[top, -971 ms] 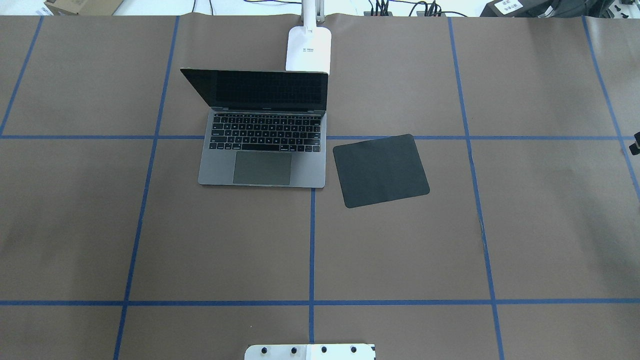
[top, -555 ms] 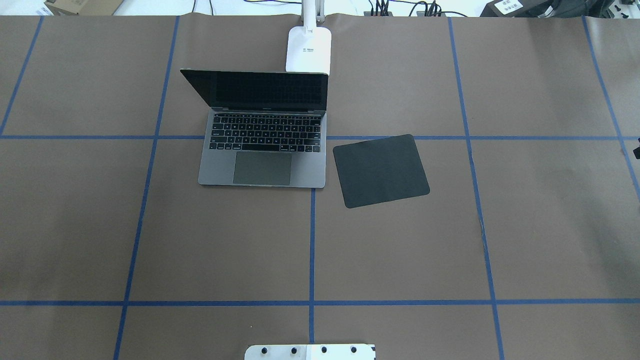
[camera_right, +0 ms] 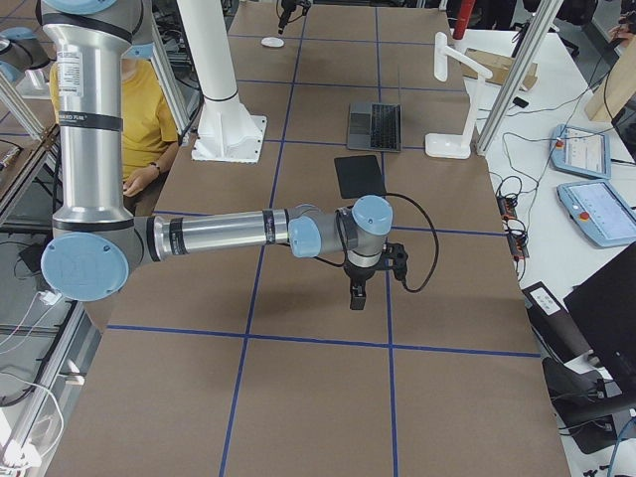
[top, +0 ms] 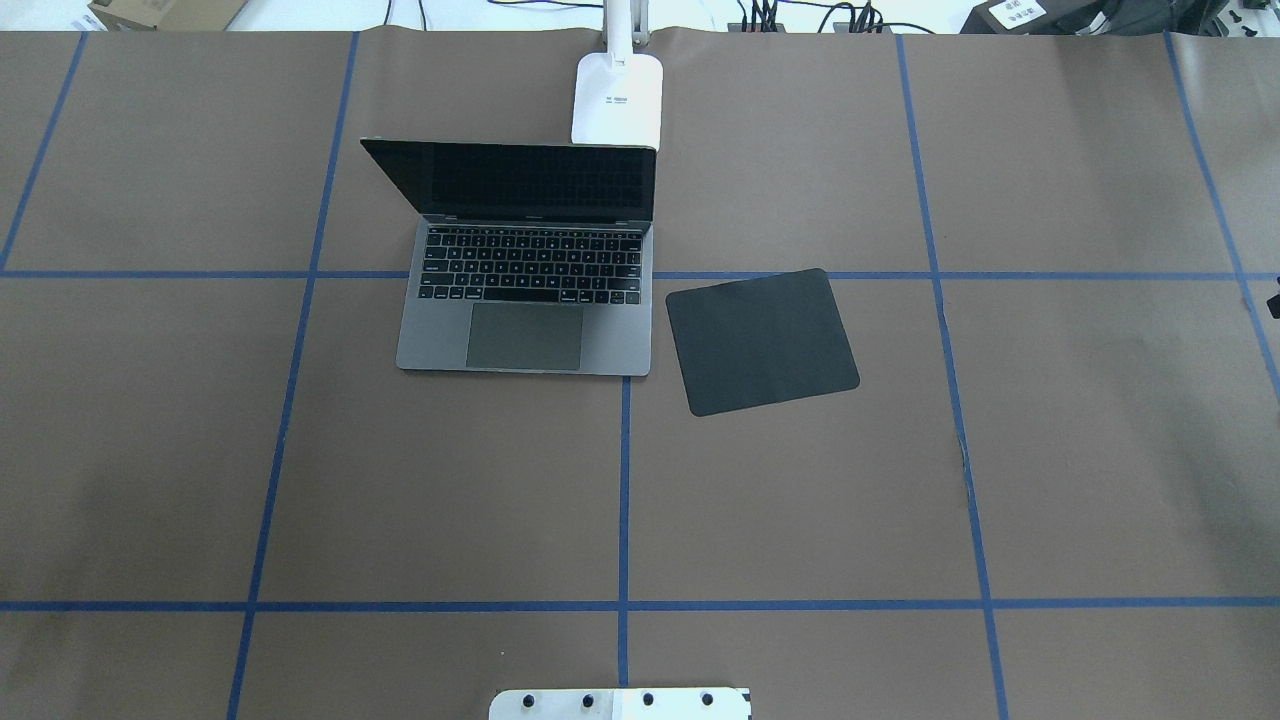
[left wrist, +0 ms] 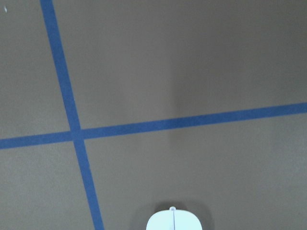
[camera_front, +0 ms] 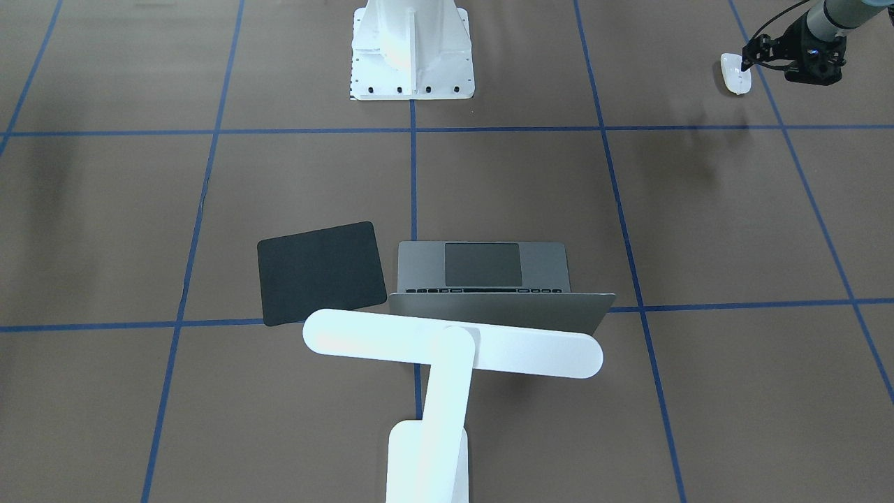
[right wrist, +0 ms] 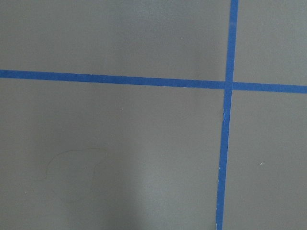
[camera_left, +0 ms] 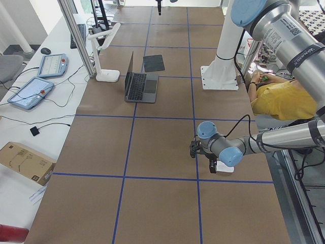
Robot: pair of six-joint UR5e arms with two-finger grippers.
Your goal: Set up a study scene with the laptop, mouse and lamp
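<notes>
Well, the laptop (top: 525, 320) sits open on the brown counter (top: 800, 500). The white lamp (camera_front: 447, 342) stands just behind its lid, and its long head reaches over the top of the lid. A black mat (top: 762, 340) lies flat just beside the laptop. The little white mouse (camera_front: 735, 75) lies far off, at the robot's left end of the counter. The left claw (camera_front: 747, 61) is right by the mouse, and it is open. The right claw (camera_right: 357, 296) points down over bare counter, and it is open too.
</notes>
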